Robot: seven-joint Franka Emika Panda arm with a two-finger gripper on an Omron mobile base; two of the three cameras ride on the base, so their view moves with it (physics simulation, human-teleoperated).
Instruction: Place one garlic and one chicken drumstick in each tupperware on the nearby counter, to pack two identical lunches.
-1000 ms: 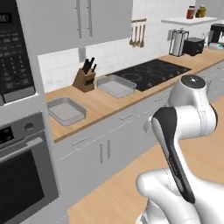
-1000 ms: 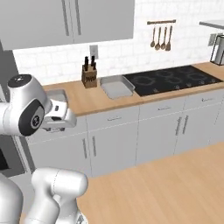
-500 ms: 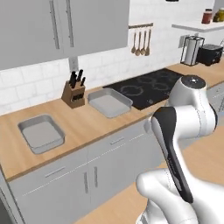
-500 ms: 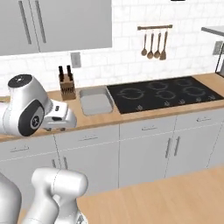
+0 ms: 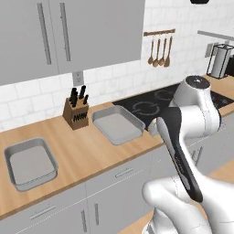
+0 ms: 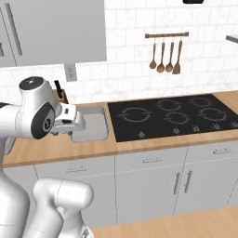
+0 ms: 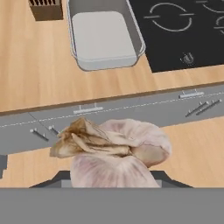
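A pinkish off-white garlic (image 7: 114,151) with papery skin sits in my gripper (image 7: 114,173), which is shut on it; the bulb hides the fingertips. It hangs in front of the cabinet fronts, short of the counter (image 7: 39,74). One empty grey tupperware (image 7: 104,35) lies on the counter beyond it, beside the cooktop. In the left base view this tupperware (image 5: 118,123) is mid-counter and a second empty tupperware (image 5: 29,162) lies at the left. My hand (image 6: 69,123) is still short of the near tupperware (image 6: 95,123). The chicken drumstick is out of view.
A black cooktop (image 6: 172,116) fills the counter right of the trays. A knife block (image 5: 75,112) stands against the tiled wall between the two trays. Wooden utensils (image 6: 165,56) hang on a rail above the cooktop. Grey wall cabinets (image 5: 68,36) hang overhead.
The base has driven along the counter, so both views shifted: the oven at the left has slid out of view and the trays and cooktop stand nearer. The arm has begun to reach forward a little.
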